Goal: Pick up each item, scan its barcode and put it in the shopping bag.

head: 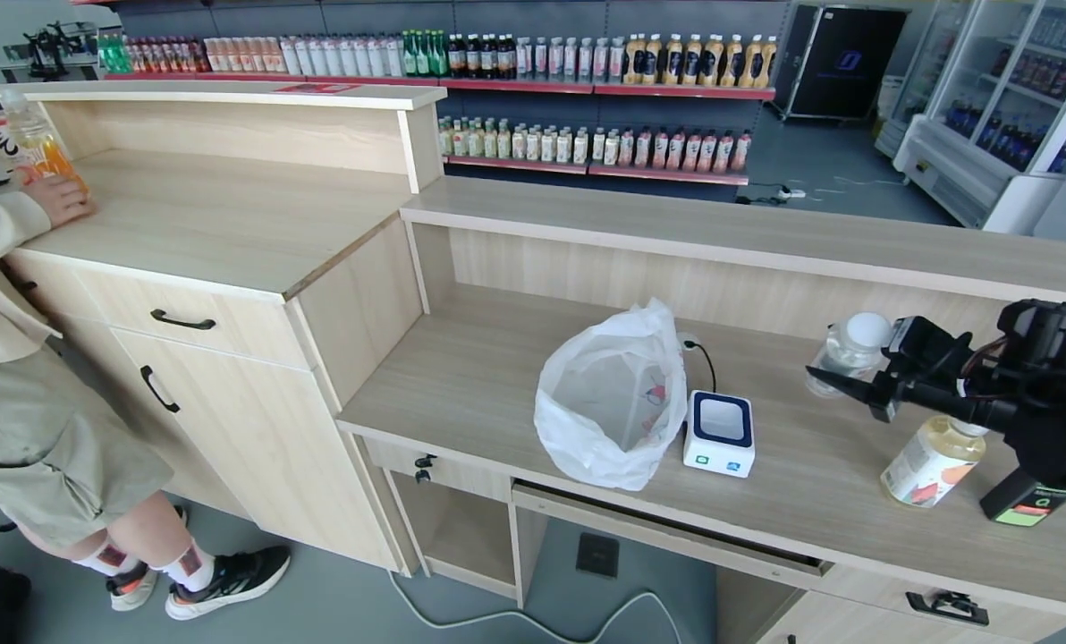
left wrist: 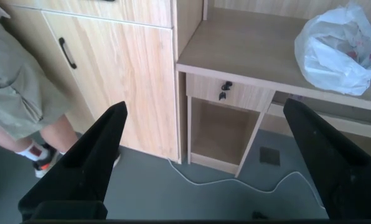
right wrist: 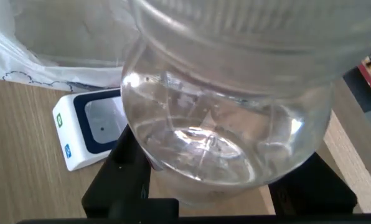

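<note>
**Right gripper (head: 841, 374) ready to scan**

It's clamped on the clear round plastic bottle (right wrist: 223, 124), likely so the white-and-navy box scanner (head: 719, 433) just past its fingertips can read the barcode. White plastic shopping bag (head: 609, 402) sits beyond. Left gripper (left wrist: 204, 162) hangs spread, empty.

**Pale wood counter and what sits on it**

The lower counter (head: 515, 376) carries a white shopping bag (head: 609, 402), mouth open, near its middle; a white-and-blue scanner (head: 719, 433) sits just beside the bag; toward the right end stands a yellowish drink bottle (head: 931, 461); whether the clear bottle (head: 846, 353) behind it touches the wood cannot be told; on the raised counter (head: 193, 224) an orange drink bottle (head: 37, 139) stands with a person's hand (head: 54, 199) at its base.
</note>
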Tool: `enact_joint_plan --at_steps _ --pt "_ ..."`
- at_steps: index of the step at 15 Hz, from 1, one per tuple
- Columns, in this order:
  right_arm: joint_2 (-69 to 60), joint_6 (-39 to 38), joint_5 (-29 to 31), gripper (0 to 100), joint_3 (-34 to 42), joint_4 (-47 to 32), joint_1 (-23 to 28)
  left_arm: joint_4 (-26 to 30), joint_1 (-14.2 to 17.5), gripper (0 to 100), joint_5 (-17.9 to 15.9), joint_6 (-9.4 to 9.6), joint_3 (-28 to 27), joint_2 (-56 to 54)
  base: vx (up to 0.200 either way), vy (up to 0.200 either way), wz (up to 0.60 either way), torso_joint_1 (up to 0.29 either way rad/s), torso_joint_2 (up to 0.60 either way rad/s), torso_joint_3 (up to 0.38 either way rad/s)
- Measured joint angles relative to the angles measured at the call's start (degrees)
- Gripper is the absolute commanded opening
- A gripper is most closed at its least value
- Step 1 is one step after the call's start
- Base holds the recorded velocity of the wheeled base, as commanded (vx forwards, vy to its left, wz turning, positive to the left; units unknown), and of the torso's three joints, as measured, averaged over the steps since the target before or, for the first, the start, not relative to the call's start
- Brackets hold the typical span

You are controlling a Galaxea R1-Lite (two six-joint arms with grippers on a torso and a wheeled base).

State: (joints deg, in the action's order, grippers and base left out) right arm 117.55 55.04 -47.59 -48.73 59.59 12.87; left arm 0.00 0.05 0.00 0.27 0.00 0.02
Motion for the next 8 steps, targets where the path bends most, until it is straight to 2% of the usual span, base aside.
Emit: enact_joint_plan --at_steps 3,8 --pt "2.7 -0.2 -2.5 0 -2.8 0.4 -0.5 0.0 0.0 100 0.0 0.0 0.0 0.0 0.0 0.0 0.0 0.0 0.0 0.0" --pt "6.0 0.0 -3.1 0 -4.6 0.5 -0.9 0.0 0.0 100 0.0 0.0 0.0 0.0 0.0 0.0 0.0 0.0 0.0 0.0"
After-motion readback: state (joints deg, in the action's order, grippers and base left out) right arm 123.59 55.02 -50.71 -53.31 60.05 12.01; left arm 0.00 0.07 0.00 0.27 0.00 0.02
